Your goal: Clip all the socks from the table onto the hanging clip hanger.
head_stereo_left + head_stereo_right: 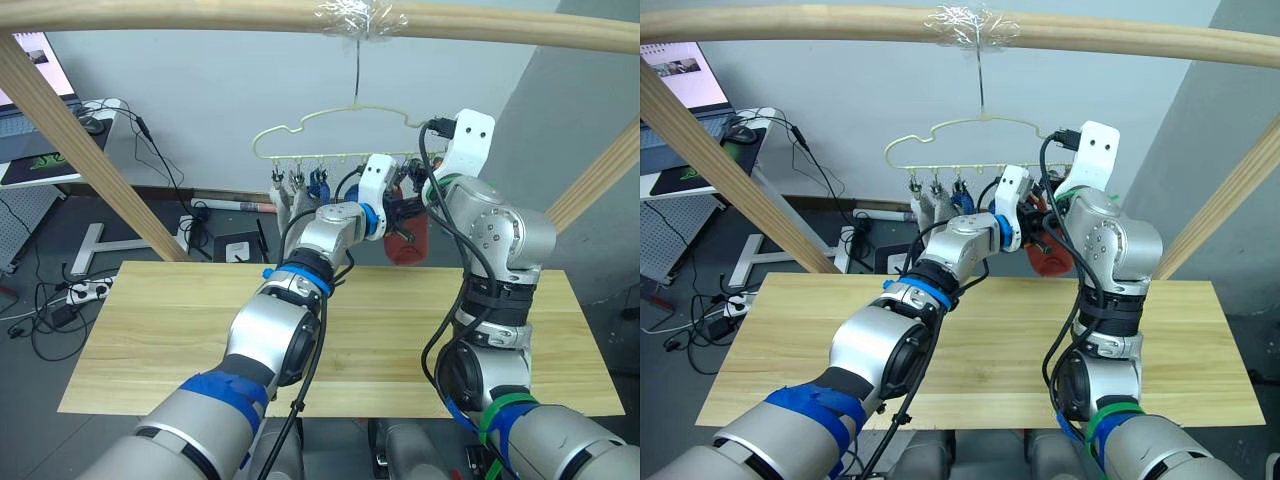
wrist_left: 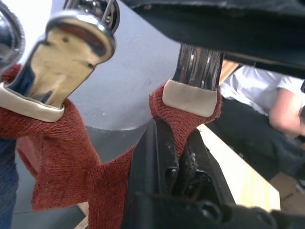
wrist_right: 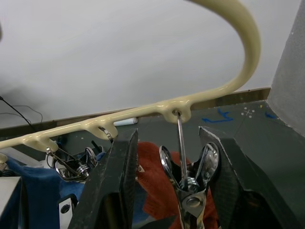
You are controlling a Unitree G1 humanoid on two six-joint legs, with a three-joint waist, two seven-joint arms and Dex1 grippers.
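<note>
The pale yellow-green clip hanger hangs by its hook from the top pole above the far edge of the table. Light grey socks and a blue sock hang from its left clips. My left gripper is shut on the edge of a rust-red sock, which a silver clip bites just above the fingers. The same sock also hangs from the neighbouring clip. My right gripper is open, its fingers standing on either side of a silver clip under the hanger bar.
Slanted wooden poles of the frame rise at both sides, with the top pole crossing overhead. A person sits past the table in the left wrist view. A desk with a laptop and floor cables lie at the far left.
</note>
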